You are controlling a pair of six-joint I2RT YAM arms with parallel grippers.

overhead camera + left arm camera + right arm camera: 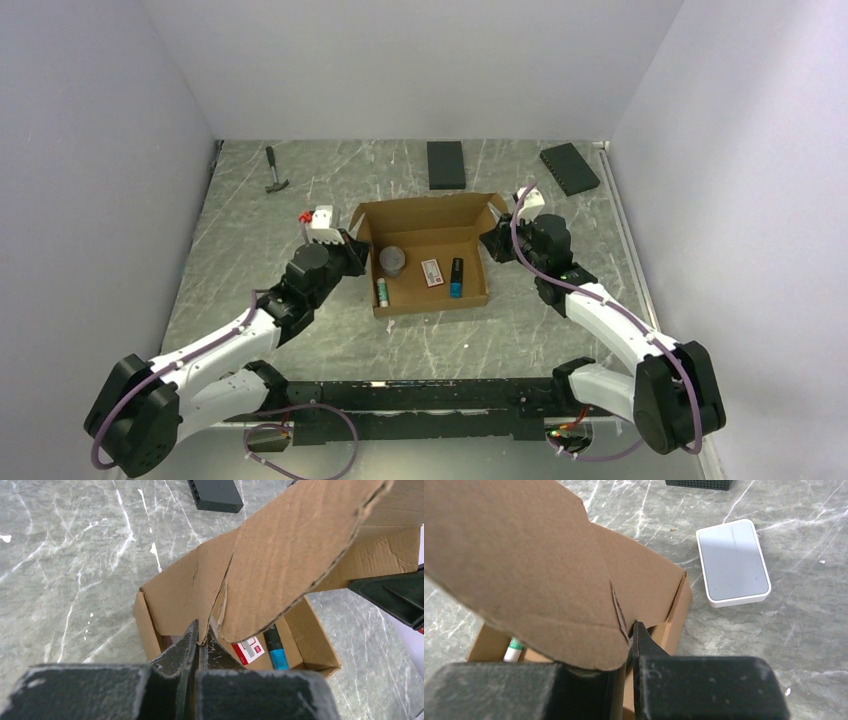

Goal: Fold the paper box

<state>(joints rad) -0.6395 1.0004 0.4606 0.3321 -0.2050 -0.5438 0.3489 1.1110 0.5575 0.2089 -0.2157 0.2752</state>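
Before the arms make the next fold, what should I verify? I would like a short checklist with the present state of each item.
1. The left gripper is shut on the paper box, left side: ok.
2. The right gripper is shut on its right side: ok.
3. The gray can and blue marker lie inside: ok.
4. The can is lower than the walls: cannot tell.
5. The white case is apart from the box: ok.

Soft even light; wrist-view foregrounds look slightly blurred.
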